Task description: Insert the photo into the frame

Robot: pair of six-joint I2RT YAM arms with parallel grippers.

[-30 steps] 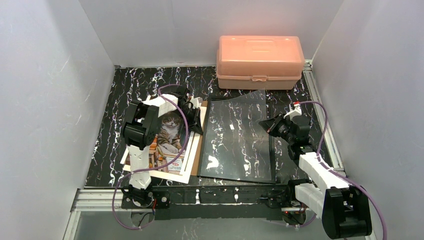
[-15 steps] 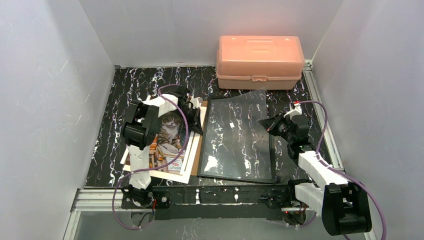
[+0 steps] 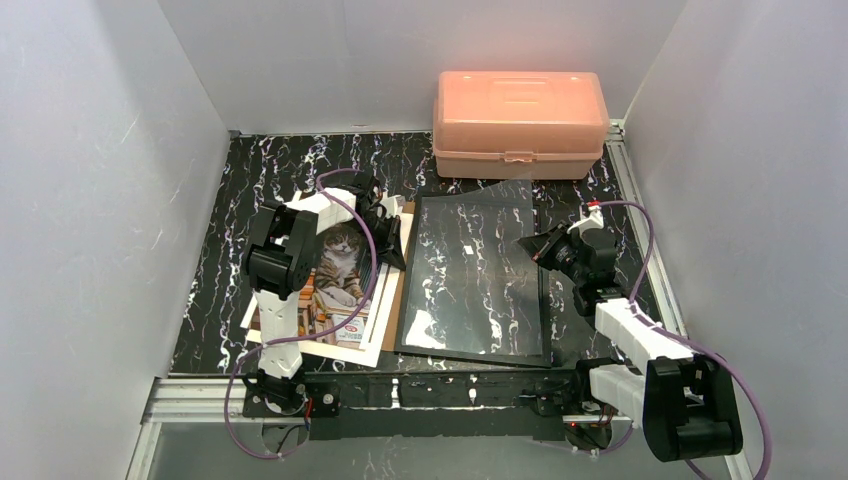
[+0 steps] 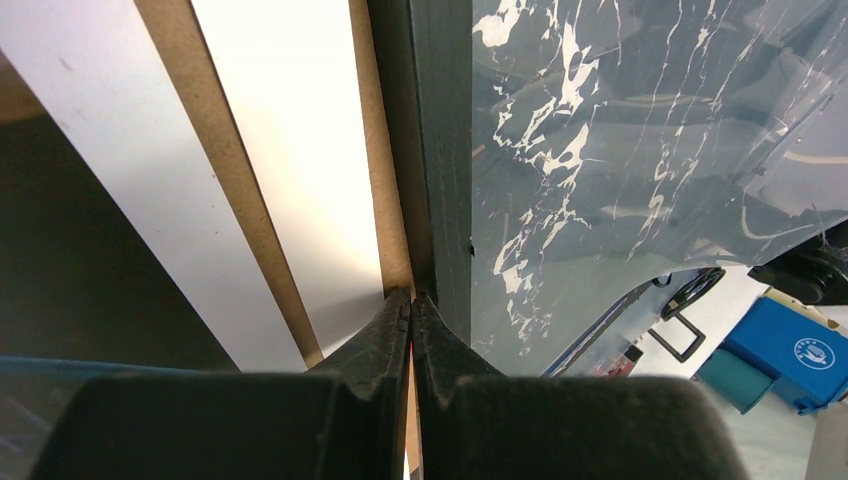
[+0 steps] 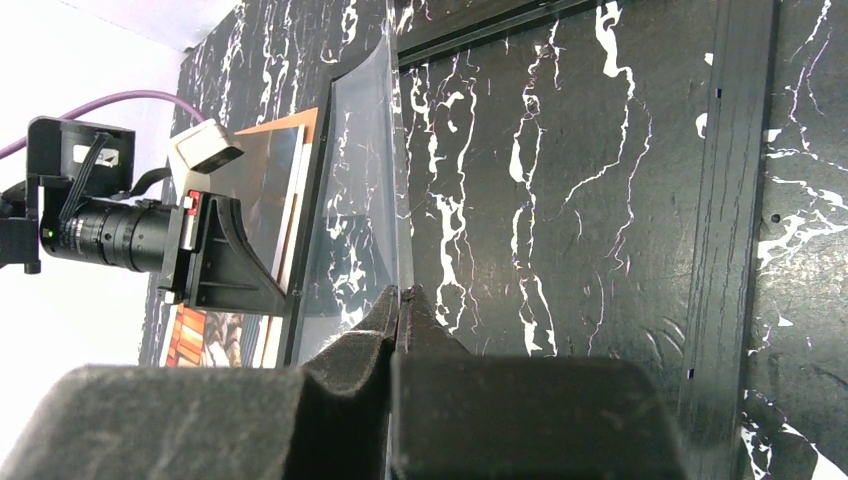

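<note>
Black frame [image 4: 446, 150], beside left end effector [image 4: 411, 298]

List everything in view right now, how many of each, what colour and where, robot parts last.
photo: one, cat print with white border, left side of the table, under the left arm
backing board: one, brown, beneath the photo, beside the frame
frame: one, black, flat at table centre
clear pane: one, transparent, over the frame, right edge lifted
box: one, pink, far edge
table: one, black with white veins
left claw: one, black, shut, tip at the frame's left edge
right claw: one, black, shut on the clear pane's edge
</note>
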